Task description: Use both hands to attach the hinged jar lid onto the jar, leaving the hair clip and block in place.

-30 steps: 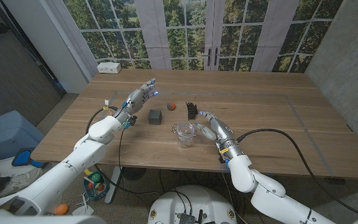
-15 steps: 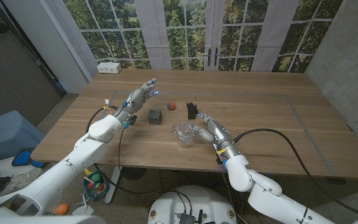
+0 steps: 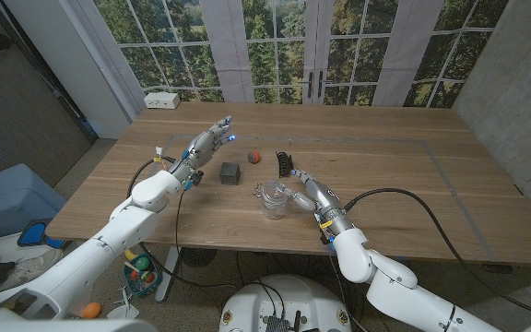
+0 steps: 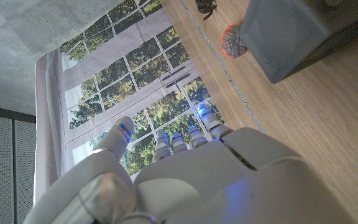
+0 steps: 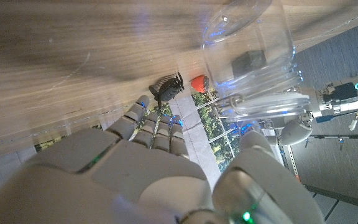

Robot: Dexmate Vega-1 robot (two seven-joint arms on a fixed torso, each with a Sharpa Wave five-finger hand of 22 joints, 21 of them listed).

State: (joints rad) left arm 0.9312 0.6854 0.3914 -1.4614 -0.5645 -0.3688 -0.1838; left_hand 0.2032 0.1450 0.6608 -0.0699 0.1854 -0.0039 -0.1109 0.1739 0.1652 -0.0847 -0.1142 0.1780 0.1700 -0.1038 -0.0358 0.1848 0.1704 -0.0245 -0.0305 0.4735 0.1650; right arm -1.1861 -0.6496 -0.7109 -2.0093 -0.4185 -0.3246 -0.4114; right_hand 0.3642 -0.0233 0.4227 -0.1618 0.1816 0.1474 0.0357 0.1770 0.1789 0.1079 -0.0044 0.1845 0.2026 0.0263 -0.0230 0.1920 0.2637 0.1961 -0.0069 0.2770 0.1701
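Observation:
A clear glass jar [image 3: 273, 201] stands near the table's front edge, its hinged lid and wire clasp at the mouth; I cannot tell how the lid sits. My right hand [image 3: 301, 190] is close against the jar's right side, fingers stretched out, holding nothing. In the right wrist view the jar [image 5: 253, 65] is just beyond my right hand [image 5: 135, 171]. A dark block [image 3: 230, 172], a small red ball [image 3: 254, 157] and a black hair clip [image 3: 285, 163] lie behind the jar. My left hand [image 3: 208, 140] hovers left of the block, fingers spread. The block [image 4: 291, 34] is to the right of my left hand [image 4: 185, 180].
A white power strip [image 3: 162, 100] lies at the table's far left corner. A black cable [image 3: 413, 198] runs from my right arm over the table's right part. Windows stand behind the table.
My right hand has slid a little left, closer to the jar. The left hand, block, ball and hair clip have not moved.

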